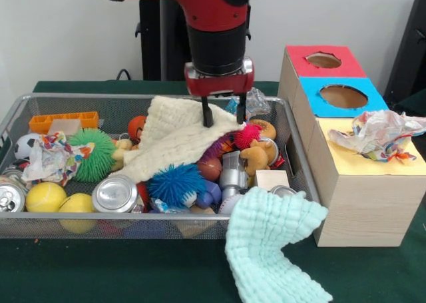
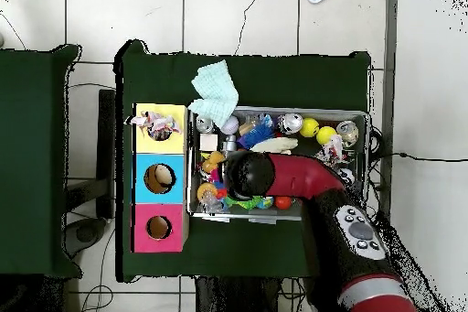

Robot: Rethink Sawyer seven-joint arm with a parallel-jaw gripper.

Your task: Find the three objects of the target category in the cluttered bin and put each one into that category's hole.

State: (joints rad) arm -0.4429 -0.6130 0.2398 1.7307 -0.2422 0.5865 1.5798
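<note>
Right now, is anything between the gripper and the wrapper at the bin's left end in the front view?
Nothing covers that wrapper; it lies on top of the clutter in the bin. The gripper is open at the cream cloth. The cloth, a small yellow plush toy and the green spiky ball sit between them.

The wide silver wire-mesh bin (image 1: 26, 110) is seen across the left and centre of the front view, filled with clutter. One crumpled multicoloured wrapper (image 1: 52, 158) is seen at its left end; another (image 1: 376, 133) is laid on the yellow box top at right.
</note>
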